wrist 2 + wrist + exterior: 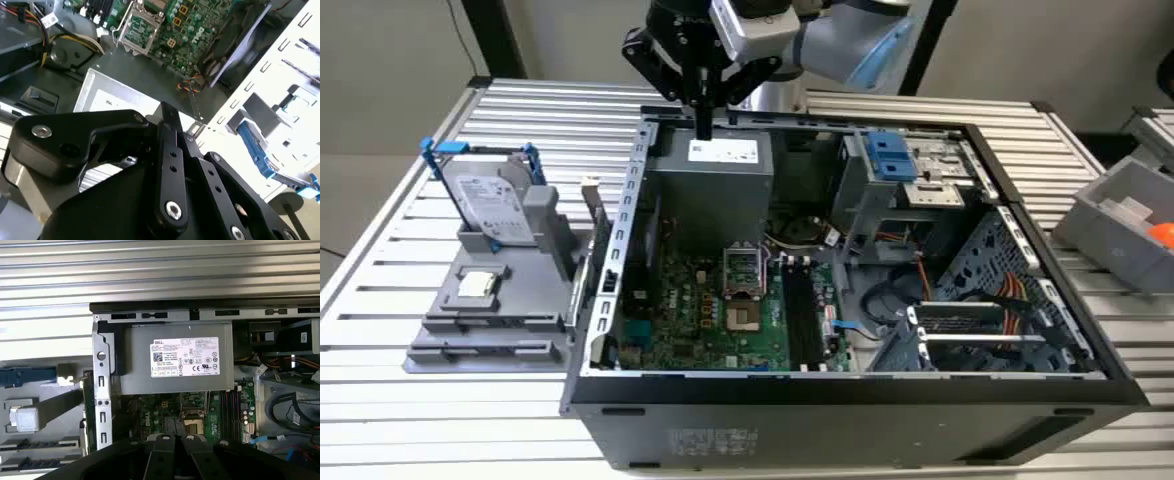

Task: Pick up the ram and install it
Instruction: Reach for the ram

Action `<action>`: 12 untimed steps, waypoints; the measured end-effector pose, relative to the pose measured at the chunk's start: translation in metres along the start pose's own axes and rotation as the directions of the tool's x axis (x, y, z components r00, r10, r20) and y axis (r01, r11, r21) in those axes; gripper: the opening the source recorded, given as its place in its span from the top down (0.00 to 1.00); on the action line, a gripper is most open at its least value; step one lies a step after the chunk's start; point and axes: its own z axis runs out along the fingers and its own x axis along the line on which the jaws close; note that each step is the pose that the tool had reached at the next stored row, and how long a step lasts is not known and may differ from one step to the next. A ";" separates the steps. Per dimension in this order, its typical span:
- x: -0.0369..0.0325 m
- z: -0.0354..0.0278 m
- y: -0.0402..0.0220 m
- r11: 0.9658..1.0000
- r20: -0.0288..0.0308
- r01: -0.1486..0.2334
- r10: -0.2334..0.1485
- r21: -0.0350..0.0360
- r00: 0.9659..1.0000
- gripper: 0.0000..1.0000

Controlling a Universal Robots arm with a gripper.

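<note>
The ram (598, 220) is a thin dark stick standing on edge in the grey fixture (494, 305), just outside the computer case's wall on the exterior view's left. In the first wrist view the ram (87, 410) shows as a green strip beside that wall. My gripper (704, 130) hangs fingers-down over the back of the open case, above the grey power supply (714, 175). It is apart from the ram. Its black fingers (167, 150) meet at the tips with nothing seen between them. The long black slots (801, 315) lie on the green motherboard (707, 320).
A hard drive (494, 200) in a blue-handled bracket stands at the fixture's far end. Cables and a drive cage (907, 170) crowd the case on the exterior view's right. A grey bin (1121, 215) sits at that table edge. The table top is slatted metal.
</note>
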 end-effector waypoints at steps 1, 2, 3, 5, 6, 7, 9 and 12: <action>0.0000 0.0000 0.0000 1.000 0.000 0.000 0.000 0.000 1.000 1.00; 0.0000 0.0000 0.0000 1.000 0.000 0.000 0.000 0.000 1.000 1.00; 0.0000 0.0000 0.0000 1.000 0.000 0.000 0.000 0.000 1.000 1.00; 0.0000 0.0000 0.0000 1.000 0.000 0.000 0.000 0.000 1.000 1.00; 0.0000 0.0000 0.0000 1.000 0.000 0.000 0.000 0.000 1.000 1.00; 0.0000 0.0000 0.0000 1.000 0.000 0.000 0.000 0.000 1.000 1.00; 0.0000 0.0000 0.0000 1.000 0.000 0.000 0.000 0.000 1.000 1.00; 0.0000 0.0000 0.0000 1.000 0.000 0.000 0.000 0.000 1.000 1.00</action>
